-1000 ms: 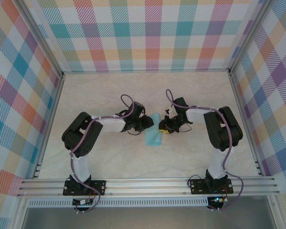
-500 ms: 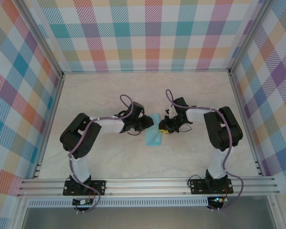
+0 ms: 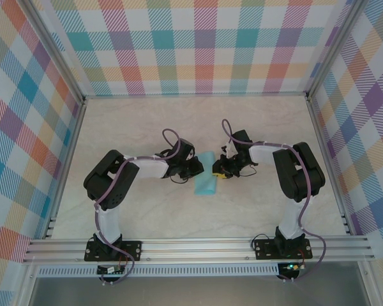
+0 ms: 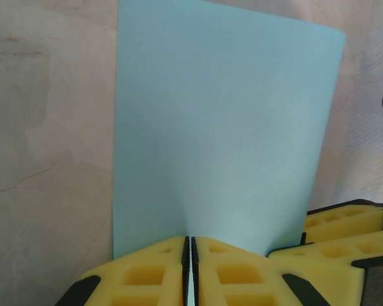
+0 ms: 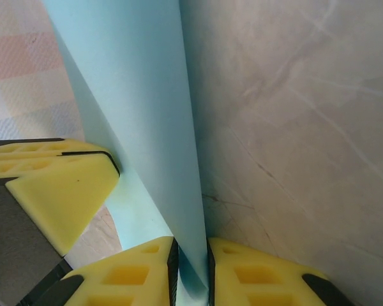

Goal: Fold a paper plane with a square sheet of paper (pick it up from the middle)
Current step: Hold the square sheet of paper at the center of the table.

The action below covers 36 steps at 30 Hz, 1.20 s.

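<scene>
The paper (image 4: 223, 127) was seen to be thin, matt and smooth. The fingers (image 4: 147, 275) were moulded in matt yellow plastic, edged with black. The table (image 3: 147, 210) was finished smooth, in a pale marbled pattern. The frame (image 3: 198, 245) was made of ribbed, silvery metal.

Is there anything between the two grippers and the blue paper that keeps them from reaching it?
Nothing visible does. The left gripper is shut on one edge of the blue paper, and the right gripper is part open around the opposite edge. The sheet runs directly into both pairs of jaws, with no other thing in between.
</scene>
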### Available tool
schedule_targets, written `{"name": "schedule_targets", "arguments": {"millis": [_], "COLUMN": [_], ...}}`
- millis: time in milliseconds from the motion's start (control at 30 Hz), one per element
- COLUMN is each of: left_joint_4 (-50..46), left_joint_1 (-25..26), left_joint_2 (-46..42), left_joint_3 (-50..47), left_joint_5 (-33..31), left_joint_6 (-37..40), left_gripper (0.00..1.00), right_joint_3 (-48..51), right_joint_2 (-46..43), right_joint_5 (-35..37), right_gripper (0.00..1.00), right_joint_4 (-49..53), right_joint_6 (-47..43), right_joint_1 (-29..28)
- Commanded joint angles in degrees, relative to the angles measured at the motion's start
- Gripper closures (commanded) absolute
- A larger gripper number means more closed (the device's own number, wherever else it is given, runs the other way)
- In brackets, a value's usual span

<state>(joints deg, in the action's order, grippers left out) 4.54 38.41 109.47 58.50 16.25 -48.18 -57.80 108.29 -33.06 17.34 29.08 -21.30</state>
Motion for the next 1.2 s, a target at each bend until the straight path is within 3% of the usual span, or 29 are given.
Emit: {"name": "schedule_targets", "arguments": {"millis": [0,367,767,967,1167], "left_joint_4": [-2.6,-7.1,-7.8,-7.8,-7.8], "left_joint_1": [0.8,1.3,1.7,1.8,1.8], "left_joint_2": [1.8,3.3,3.6,3.6,3.0], "left_joint_3": [1.8,3.3,3.9,4.1,4.3], "left_joint_5": [-0.4,-2.2,-2.1,-2.0,-2.0], "left_joint_6": [1.1,2.0,2.2,2.3,2.2], "left_gripper": [0.88,0.9,0.91,0.91,0.91], "right_joint_3": [1.9,0.8,-2.2,-3.2,-3.1], "right_joint_2": [2.3,-4.8,-6.9,-5.5,-4.5], "right_joint_5": [10.3,10.0,10.0,9.9,10.4], "right_gripper": [0.78,0.6,0.49,0.48,0.58], "right_joint_4": [5.3,7.6,12.1,12.2,12.5], "right_joint_6": [-0.9,-1.6,-4.5,-4.6,-4.7], "right_joint_1": [1.6,1.7,-2.4,-4.9,-5.3]}}
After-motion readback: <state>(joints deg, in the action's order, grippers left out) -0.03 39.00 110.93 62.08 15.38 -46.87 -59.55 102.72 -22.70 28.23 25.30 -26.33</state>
